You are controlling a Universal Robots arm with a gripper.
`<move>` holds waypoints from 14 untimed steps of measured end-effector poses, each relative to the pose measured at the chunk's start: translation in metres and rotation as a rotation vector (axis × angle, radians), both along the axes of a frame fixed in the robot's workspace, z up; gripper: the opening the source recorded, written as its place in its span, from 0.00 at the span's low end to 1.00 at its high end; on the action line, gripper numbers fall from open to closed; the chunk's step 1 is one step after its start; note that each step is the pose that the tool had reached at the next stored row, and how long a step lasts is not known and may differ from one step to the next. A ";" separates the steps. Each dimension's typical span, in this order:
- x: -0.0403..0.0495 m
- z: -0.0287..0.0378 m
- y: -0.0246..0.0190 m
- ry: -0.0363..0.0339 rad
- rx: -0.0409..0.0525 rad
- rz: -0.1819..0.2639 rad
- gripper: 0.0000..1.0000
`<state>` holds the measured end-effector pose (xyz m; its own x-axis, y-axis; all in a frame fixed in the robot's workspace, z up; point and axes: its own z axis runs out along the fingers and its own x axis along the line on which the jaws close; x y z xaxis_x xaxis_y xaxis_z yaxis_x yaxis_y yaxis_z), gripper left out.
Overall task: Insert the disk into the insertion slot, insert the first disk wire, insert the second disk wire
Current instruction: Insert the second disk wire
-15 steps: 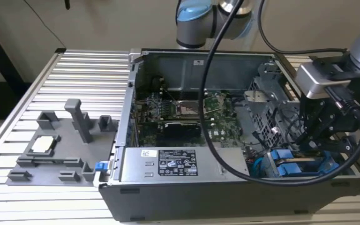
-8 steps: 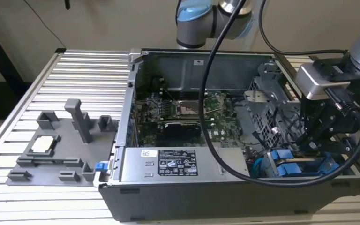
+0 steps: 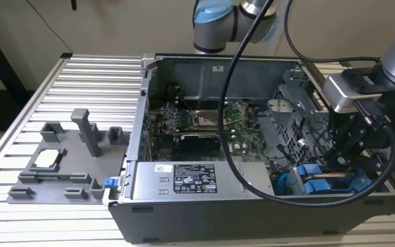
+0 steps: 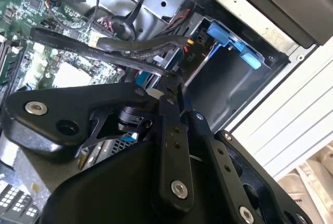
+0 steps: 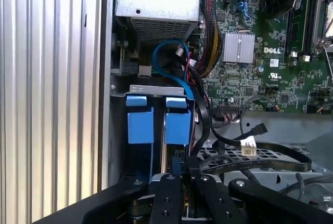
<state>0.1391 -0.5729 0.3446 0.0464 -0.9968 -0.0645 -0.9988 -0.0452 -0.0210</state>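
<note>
Ribbed metal table (image 3: 81, 72) carries the open computer case (image 3: 252, 206). At its near corner on the exterior view's right, the gripper (image 3: 348, 154) works over the insertion slot (image 5: 156, 91), where blue carrier tabs suggest the disk (image 5: 177, 120) is seated. Jaws are nearly closed. Wire insertion appears unfinished.

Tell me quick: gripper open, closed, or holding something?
Black gripper: nearly closed, most likely holding something; it sits down at the dark grey drive bay cage with blue plastic tabs, beside black cables.

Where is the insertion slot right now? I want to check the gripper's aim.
The insertion slot sits in the computer case's near corner at the exterior view's right, beside the power-supply box, directly under the gripper.
</note>
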 end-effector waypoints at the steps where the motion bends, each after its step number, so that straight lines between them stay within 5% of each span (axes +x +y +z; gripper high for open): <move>1: 0.0001 -0.0008 0.0000 0.0000 0.0074 0.000 0.16; 4: 0.0006 -0.0026 -0.0003 0.0000 0.0281 -0.001 0.16; 14: 0.0025 -0.0040 -0.0035 0.0034 0.0284 -0.008 0.16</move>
<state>0.1416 -0.5764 0.3406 0.0377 -0.9950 -0.0929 -0.9992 -0.0361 -0.0187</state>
